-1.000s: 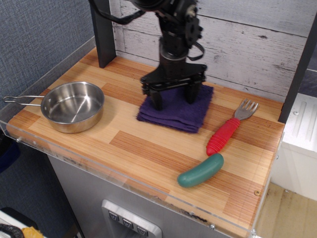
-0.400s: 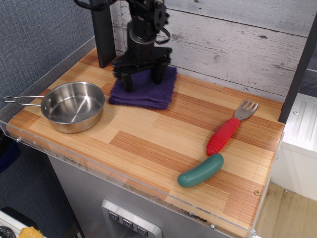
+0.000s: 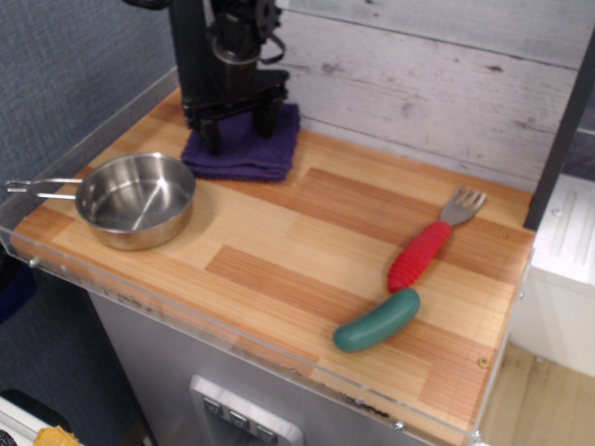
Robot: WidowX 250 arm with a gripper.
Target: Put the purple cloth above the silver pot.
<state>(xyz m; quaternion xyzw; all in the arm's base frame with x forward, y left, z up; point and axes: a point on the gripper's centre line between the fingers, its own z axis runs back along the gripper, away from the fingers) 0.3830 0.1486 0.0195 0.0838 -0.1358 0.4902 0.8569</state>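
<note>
Observation.image view: the gripper (image 3: 239, 126) is pressing down on the purple cloth (image 3: 246, 151), its jaws standing spread, one finger on each side of the cloth's top. The cloth is lying flat at the rear left of the bench (image 3: 307, 251), just beyond the silver pot (image 3: 136, 199) and near the whitewashed plank wall (image 3: 428, 74). The pot is sitting upright by the bench's left front edge, its wire loop handle (image 3: 37, 189) projecting left over the clear plastic rim (image 3: 186, 321). A dark upright post (image 3: 191, 56) is standing just left of the gripper, crowding that side. The middle of the bench is lying open. Well apart to the right, a red-handled fork (image 3: 429, 243) is lying diagonally, and a green pickle-shaped toy (image 3: 376, 321) is resting just in front of it.
</note>
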